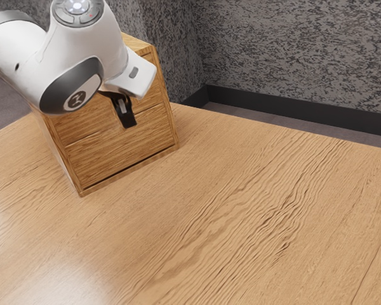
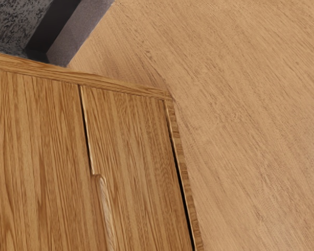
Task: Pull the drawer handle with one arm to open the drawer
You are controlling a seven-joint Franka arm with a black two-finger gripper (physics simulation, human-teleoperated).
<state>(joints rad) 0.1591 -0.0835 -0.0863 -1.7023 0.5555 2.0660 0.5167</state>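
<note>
Wooden cabinet point(image 1: 124, 149) sits toward the back of the tabletop point(image 1: 254, 210), on the exterior view's left, near the speckled wall point(image 1: 292, 44). The hand point(image 1: 124, 113) hangs right in front of the cabinet's face, roughly where the two drawer fronts point(image 1: 108, 127) meet. Honestly can't tell if the hand is open or closed. In the wrist view the drawer handle point(image 2: 104, 209), a rounded wooden bar, runs in line with the seam between the fronts. Both fronts look flush with the frame.

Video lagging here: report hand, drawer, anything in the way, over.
Hand close at cabinet front, grip state unclear. Drawer front flush, looks shut; handle near hand. No obstruction seen.
</note>
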